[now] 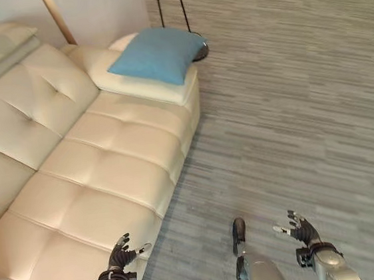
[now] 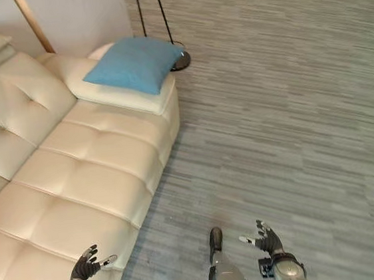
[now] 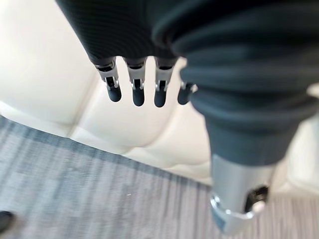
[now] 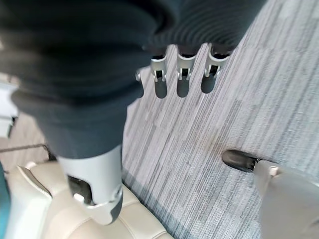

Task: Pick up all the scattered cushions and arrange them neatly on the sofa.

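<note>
A: Left hand (image 1: 121, 257) hangs over the sofa's (image 1: 90, 170) front edge, fingers loose and spread, holding nothing.

B: Right hand (image 1: 302, 229) is the same, relaxed and bare-palmed above the grey striped floor (image 1: 290, 102).

A: The blue cushion (image 1: 158, 53) sits up on the sofa's far armrest, well apart from both hands.

B: There's wide floor beside the sofa, and a dark lamp base (image 1: 199, 52) just behind the cushion.
</note>
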